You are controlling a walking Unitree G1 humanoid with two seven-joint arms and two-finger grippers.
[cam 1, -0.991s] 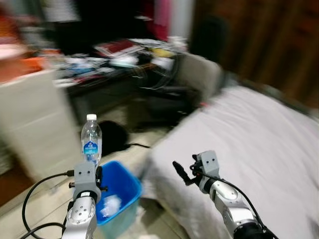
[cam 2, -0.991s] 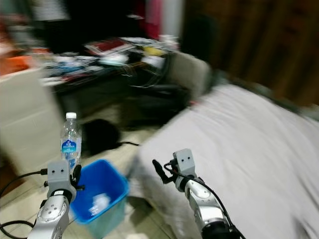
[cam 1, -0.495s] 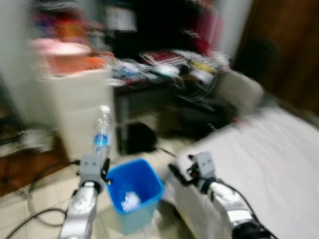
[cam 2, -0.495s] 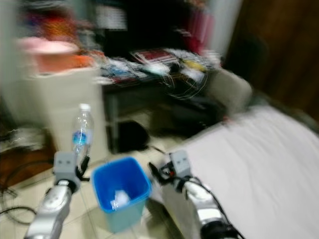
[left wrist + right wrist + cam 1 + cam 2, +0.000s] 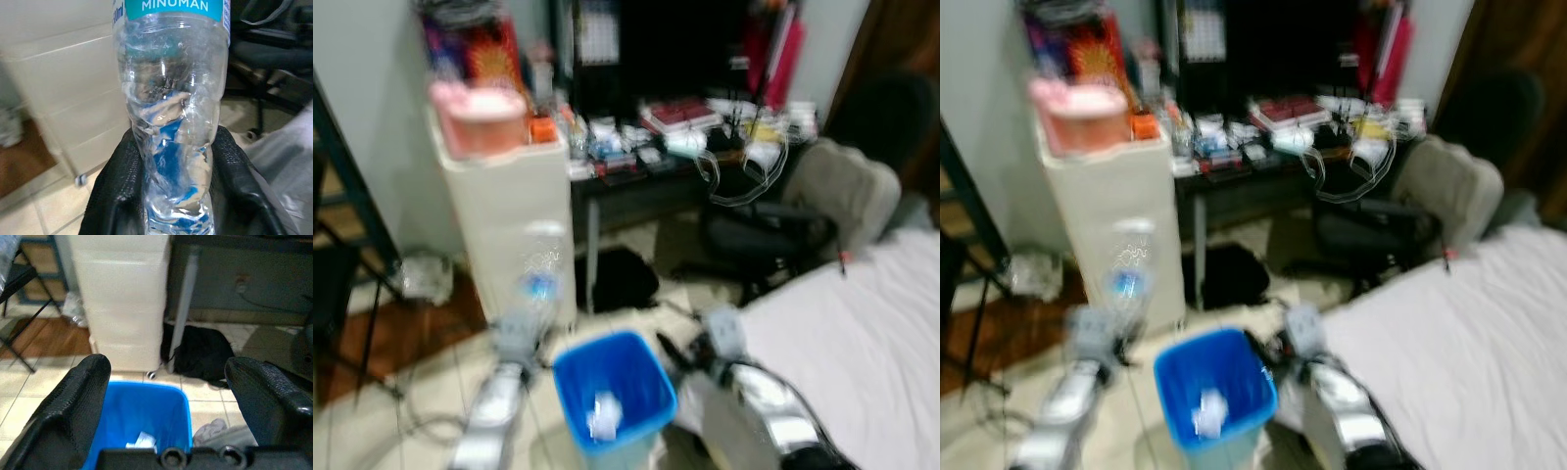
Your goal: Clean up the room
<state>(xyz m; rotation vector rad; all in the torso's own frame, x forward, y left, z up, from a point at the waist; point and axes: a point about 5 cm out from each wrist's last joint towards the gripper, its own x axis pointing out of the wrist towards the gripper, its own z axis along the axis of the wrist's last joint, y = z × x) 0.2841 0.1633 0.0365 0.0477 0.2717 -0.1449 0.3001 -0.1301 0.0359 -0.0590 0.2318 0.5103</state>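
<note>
Motion blur smears the left eye view, where the left gripper (image 5: 521, 331) holds a clear water bottle (image 5: 540, 279) upright just left of a blue bin (image 5: 612, 392) on the tiled floor. The right gripper (image 5: 690, 343) hovers at the bin's right rim, beside a white bed (image 5: 862, 343). Behind stand a white drawer unit (image 5: 509, 230), a cluttered dark desk (image 5: 675, 162) and an office chair (image 5: 803, 220).

The right eye view shows crumpled white paper (image 5: 1208, 411) lying in the bin.

The left wrist view sharpens what the head views blur: both black fingers (image 5: 117, 188) clenched on the bottle's crushed lower body, a teal label above.

The right wrist view looks between that gripper's spread, empty fingers (image 5: 73, 406) down into the bin, with a black bag (image 5: 200, 352) on the tiles beyond it.
</note>
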